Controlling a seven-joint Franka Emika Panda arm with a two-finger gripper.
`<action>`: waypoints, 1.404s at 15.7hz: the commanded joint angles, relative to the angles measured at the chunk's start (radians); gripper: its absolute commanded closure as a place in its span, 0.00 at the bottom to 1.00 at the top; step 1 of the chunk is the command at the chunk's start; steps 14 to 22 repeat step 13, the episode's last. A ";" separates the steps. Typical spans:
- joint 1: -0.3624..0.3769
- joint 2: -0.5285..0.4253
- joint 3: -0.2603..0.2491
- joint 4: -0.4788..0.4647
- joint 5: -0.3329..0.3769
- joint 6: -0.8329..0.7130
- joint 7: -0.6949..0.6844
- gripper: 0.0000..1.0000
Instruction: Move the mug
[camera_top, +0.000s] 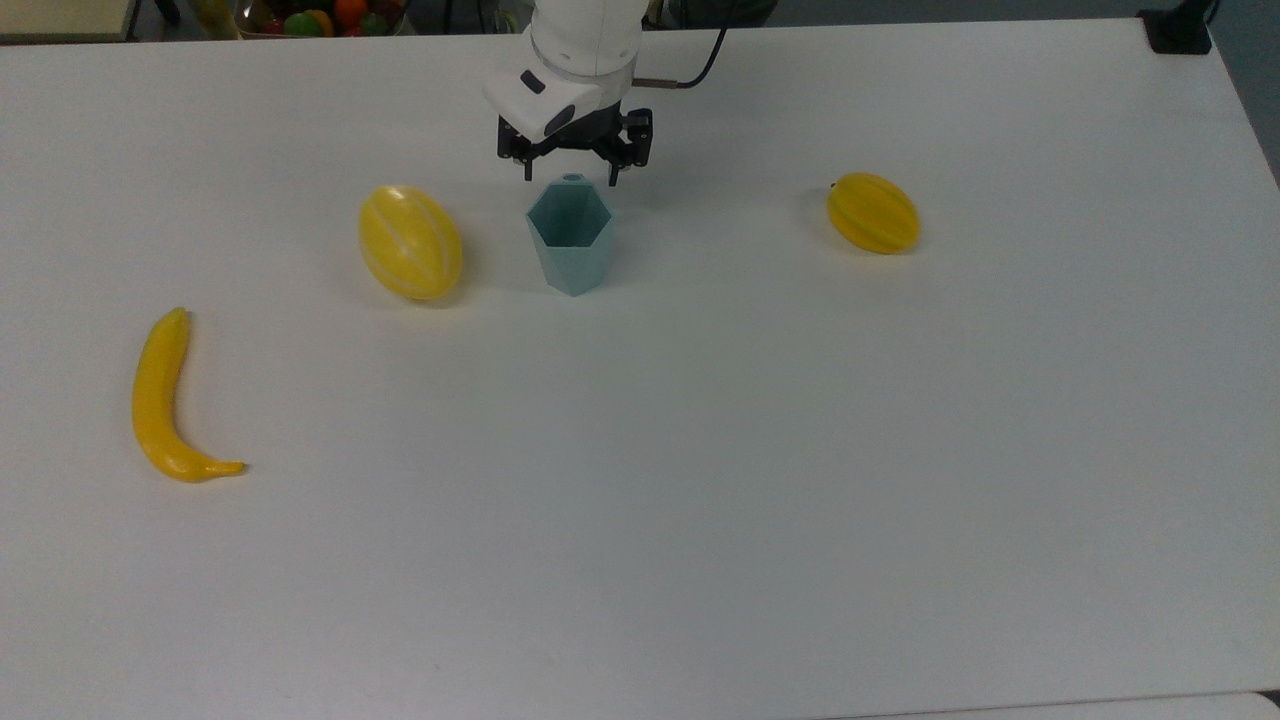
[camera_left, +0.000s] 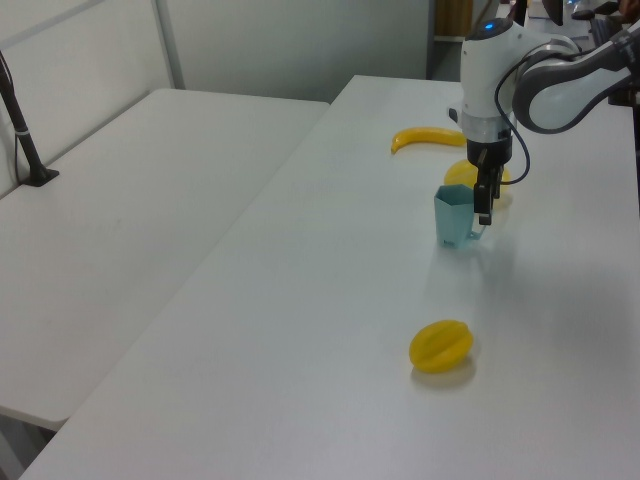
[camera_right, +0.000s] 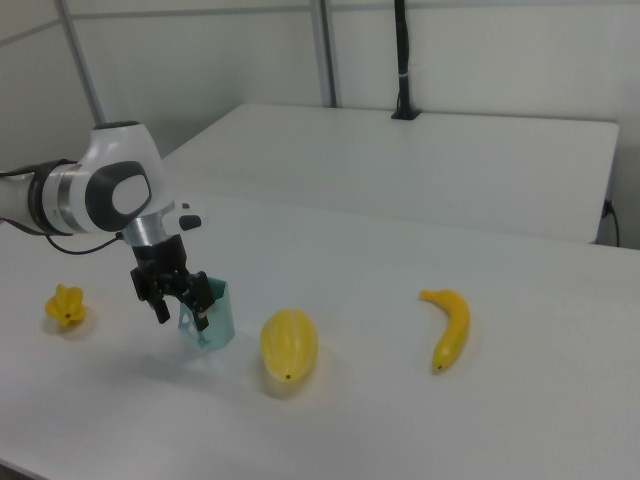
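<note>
The mug (camera_top: 570, 238) stood upright on the white counter (camera_top: 700, 480), mouth up, well in from the counter's far edge in the top view and about midway along it. Its small tab handle (camera_top: 572, 179) pointed toward that far edge, straight at the tool (camera_top: 570, 176). The tool hung just over the handle with its fingers spread apart on either side of it, gripping nothing. A yellow melon (camera_top: 410, 242) lay near the mug toward the top view's left; a ribbed yellow fruit (camera_top: 873, 212) lay well apart toward the top view's right. A banana (camera_top: 165, 398) lay near the counter's left edge in the top view, lengthwise front to back.
</note>
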 joint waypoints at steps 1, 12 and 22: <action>0.012 -0.061 -0.004 0.069 -0.016 -0.138 0.000 0.00; -0.046 -0.078 -0.071 0.480 0.064 -0.505 0.003 0.00; -0.046 -0.078 -0.077 0.480 0.078 -0.505 0.003 0.00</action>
